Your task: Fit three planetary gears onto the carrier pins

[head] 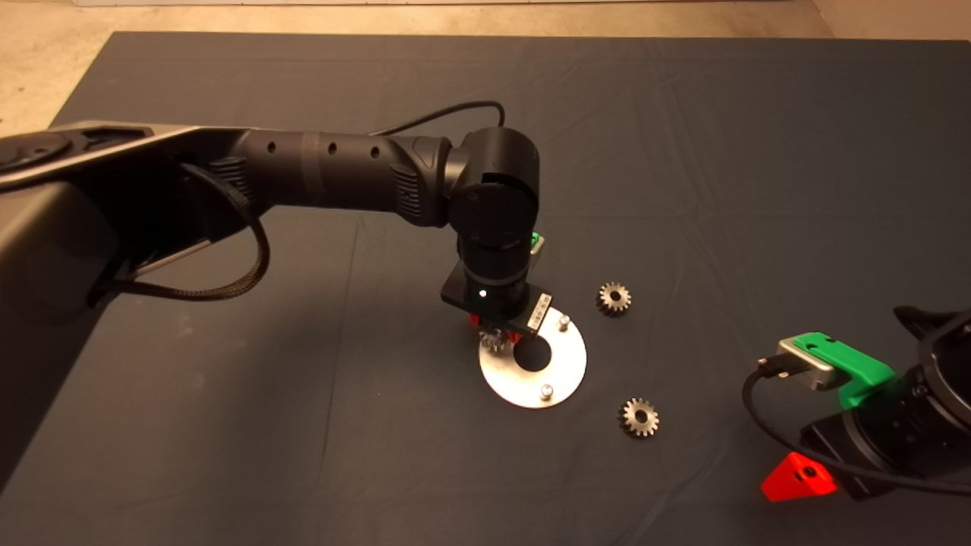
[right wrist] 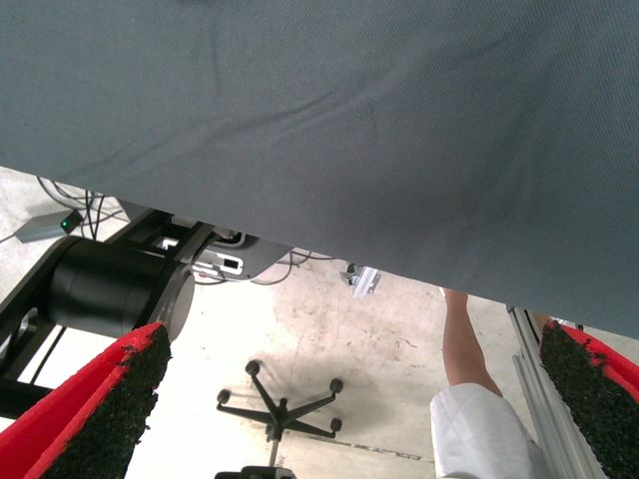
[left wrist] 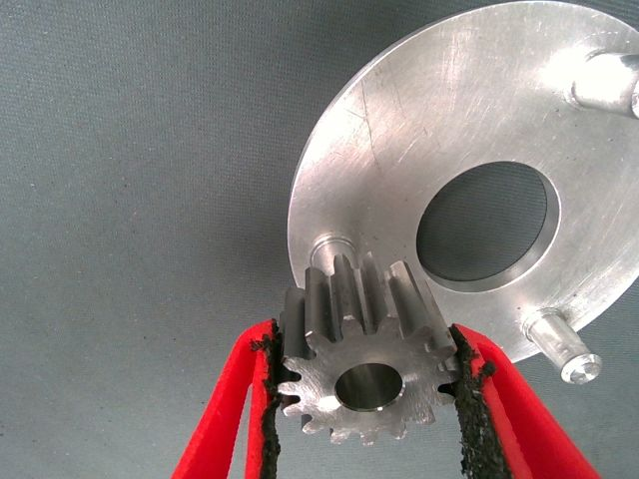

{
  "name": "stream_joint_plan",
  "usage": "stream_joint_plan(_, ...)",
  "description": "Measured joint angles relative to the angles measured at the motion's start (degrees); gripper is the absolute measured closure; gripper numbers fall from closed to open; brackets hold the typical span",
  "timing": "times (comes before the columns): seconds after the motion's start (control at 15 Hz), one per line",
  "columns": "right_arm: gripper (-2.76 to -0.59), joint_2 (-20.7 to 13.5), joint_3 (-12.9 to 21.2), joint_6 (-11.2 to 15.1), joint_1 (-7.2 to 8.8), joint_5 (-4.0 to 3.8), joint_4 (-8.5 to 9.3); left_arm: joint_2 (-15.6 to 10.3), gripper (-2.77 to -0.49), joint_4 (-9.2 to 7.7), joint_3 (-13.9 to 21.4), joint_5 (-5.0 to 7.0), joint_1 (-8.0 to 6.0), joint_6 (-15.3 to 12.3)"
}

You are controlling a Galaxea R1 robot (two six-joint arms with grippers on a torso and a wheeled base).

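Over the disc's (left wrist: 379, 130) edge, left gripper (left wrist: 364, 384) clamps a planetary gear (left wrist: 364, 369); right gripper (right wrist: 349, 399) parked wide

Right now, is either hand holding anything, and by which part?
The left hand grips one planetary gear by its toothed rim; the right hand holds nothing.

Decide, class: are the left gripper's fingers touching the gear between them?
Touching. The left wrist view shows both black pads of the left gripper pressed against the teeth of the gear, with no gap on either side.

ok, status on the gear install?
Left gripper shut on first gear at disc edge. Two gears on mat. Right gripper open, parked. Nothing blocking.
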Motion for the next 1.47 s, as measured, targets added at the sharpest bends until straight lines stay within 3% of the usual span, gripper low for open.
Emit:
stream_joint_plan(0.53, -2.75, 0.00, 0.00, 0.06, 0.00, 0.00, 0.00, -0.04, -0.91, 1.66, -0.85, 0.00, 0.00, 1.96)
stream_joint_plan(1.47, -2.75, 0.00, 0.00, 0.16, 0.00, 0.00, 0.00, -0.96, -0.91, 1.88, 0.26, 0.00, 0.02, 2.11)
